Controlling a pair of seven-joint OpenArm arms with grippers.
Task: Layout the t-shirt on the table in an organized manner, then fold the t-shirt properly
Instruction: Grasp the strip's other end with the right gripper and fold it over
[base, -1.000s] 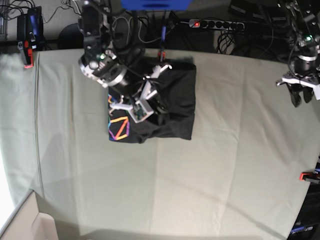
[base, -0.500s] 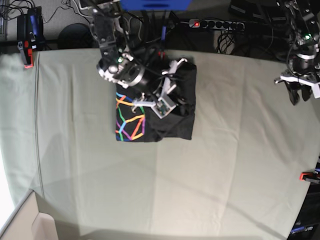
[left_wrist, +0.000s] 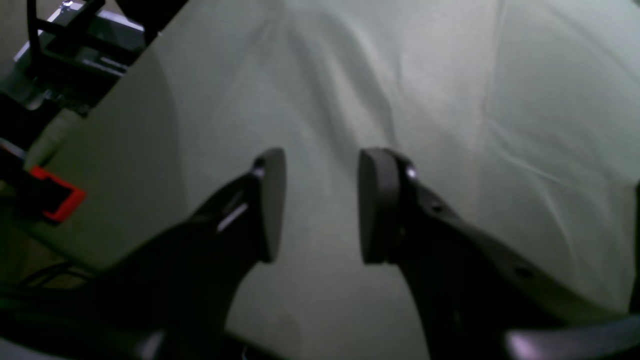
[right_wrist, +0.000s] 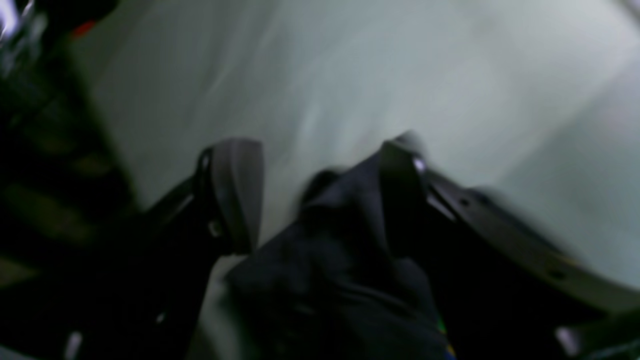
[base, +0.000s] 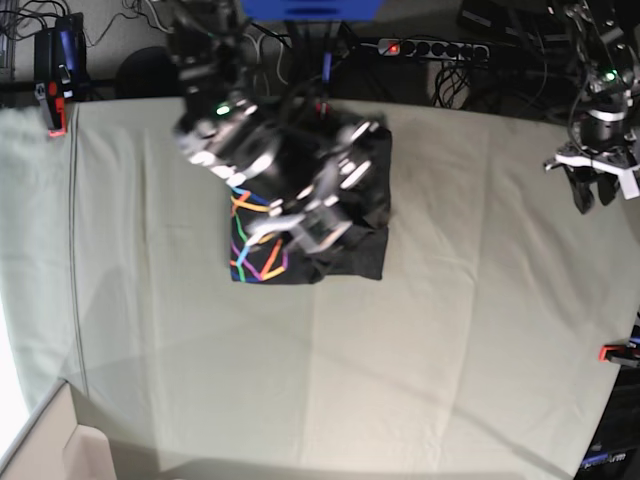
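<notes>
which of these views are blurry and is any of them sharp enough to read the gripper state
Right wrist view: heavy motion smear, yet the right gripper shows parted fingers with a fold of the t-shirt between them. Left wrist view: dim but steadier, the left gripper open over bare table. Base view: only the right arm is smeared; the rest is crisp.

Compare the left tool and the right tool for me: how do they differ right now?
The left tool hangs over bare table near the edge; the right tool is over the t-shirt. Nothing sits between the left tool's pads; dark shirt fabric bunches between the right tool's. The left view is sharp, the right blurred. Both are open.
</notes>
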